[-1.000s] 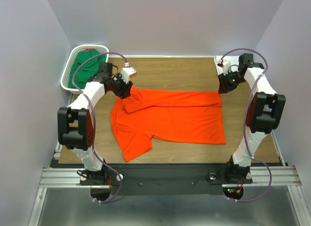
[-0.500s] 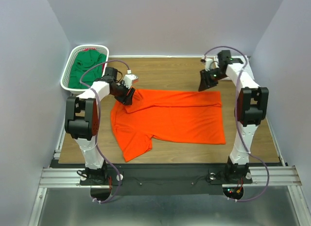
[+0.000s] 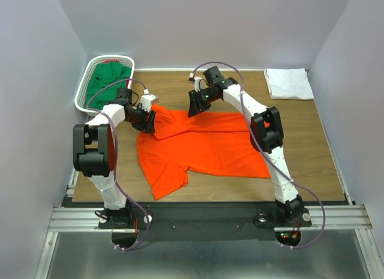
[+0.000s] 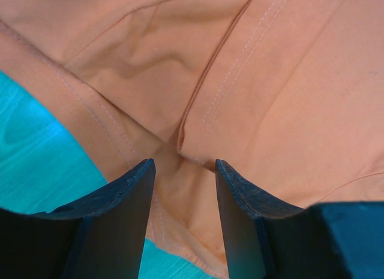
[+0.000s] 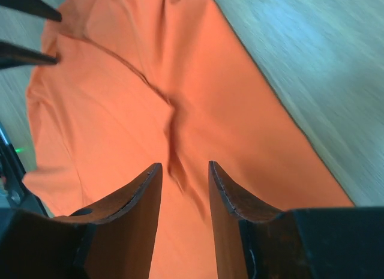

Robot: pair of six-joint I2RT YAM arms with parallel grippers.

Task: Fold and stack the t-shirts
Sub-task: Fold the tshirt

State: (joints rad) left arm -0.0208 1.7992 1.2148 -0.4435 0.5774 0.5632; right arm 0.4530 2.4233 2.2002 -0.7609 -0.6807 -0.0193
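The orange-red t-shirt (image 3: 210, 150) lies spread on the wooden table (image 3: 306, 135), with one sleeve pointing to the near left. My left gripper (image 3: 146, 119) is low over its far left shoulder. In the left wrist view it (image 4: 183, 165) is open, its fingers standing either side of a wrinkled seam of the orange cloth (image 4: 288, 81). My right gripper (image 3: 193, 106) hovers at the middle of the shirt's far edge. It (image 5: 184, 166) is open above a small crease in the cloth (image 5: 120, 111). A folded white t-shirt (image 3: 289, 84) lies at the back right. The dark green t-shirt (image 3: 107, 82) is bunched in the basket.
A white mesh basket (image 3: 83, 93) stands on the table's back left corner. Walls close in on the left, back and right. Bare wood shows behind the orange shirt and along its right side.
My right arm has swung from the back right corner leftwards to the middle of the shirt's far edge, uncovering the white shirt. My left gripper moved lower and slightly nearer on the shoulder.
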